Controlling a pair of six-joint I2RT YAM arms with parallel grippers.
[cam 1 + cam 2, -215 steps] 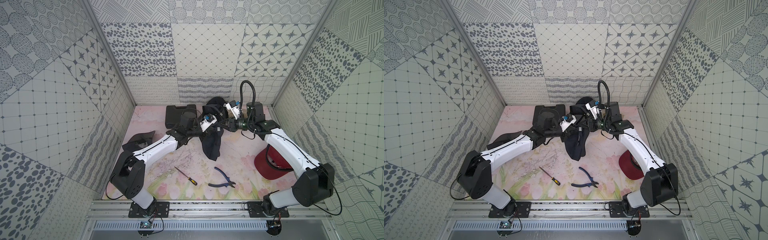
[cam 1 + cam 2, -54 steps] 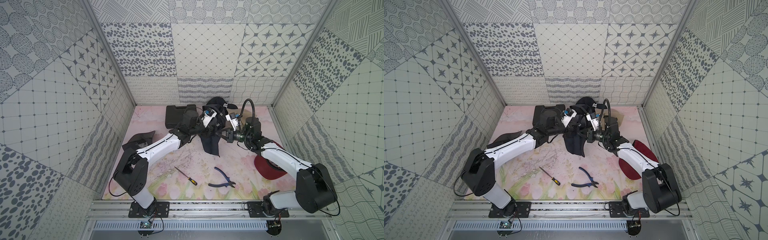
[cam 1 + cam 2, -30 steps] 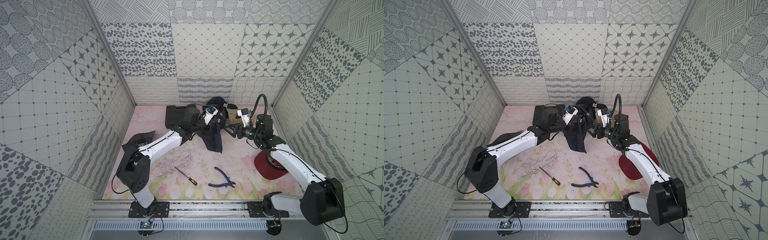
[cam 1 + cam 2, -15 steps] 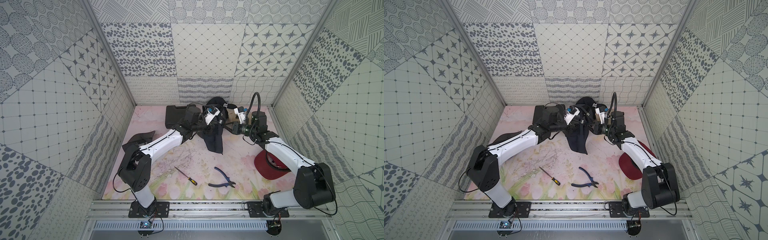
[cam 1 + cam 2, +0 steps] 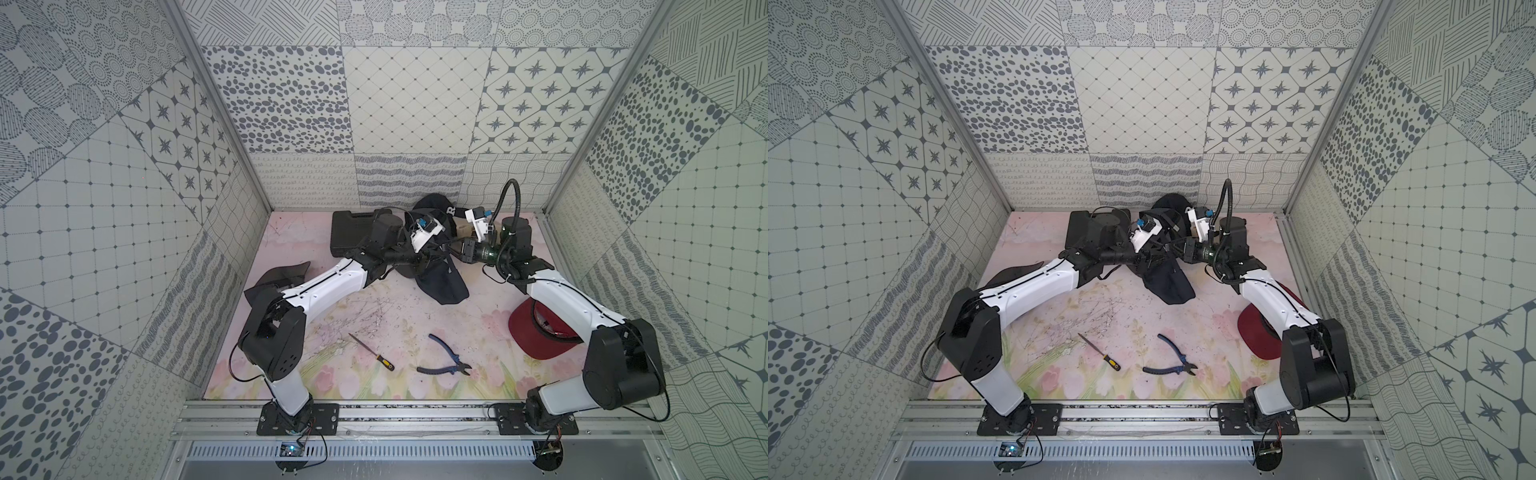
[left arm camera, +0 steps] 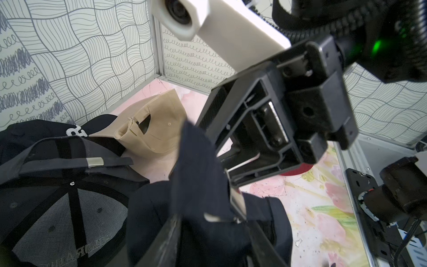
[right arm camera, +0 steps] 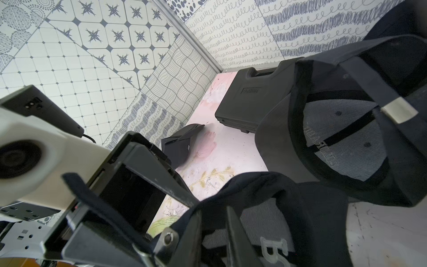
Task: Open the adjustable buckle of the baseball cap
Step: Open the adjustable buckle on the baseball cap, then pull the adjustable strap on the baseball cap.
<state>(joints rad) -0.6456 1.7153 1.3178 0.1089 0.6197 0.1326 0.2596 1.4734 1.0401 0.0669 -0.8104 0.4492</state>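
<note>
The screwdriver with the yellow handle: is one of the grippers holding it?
No, the screwdriver lies loose on the table near the pliers, with nothing touching it.

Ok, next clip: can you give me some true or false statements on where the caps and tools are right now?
1. The pliers lie on the red cap. False: they lie on the mat, beside the screwdriver.
2. A tan cap lies at the back. True.
3. The right gripper has empty jaws. False: they are closed on the navy cap.
4. The black case is shut. True.
</note>
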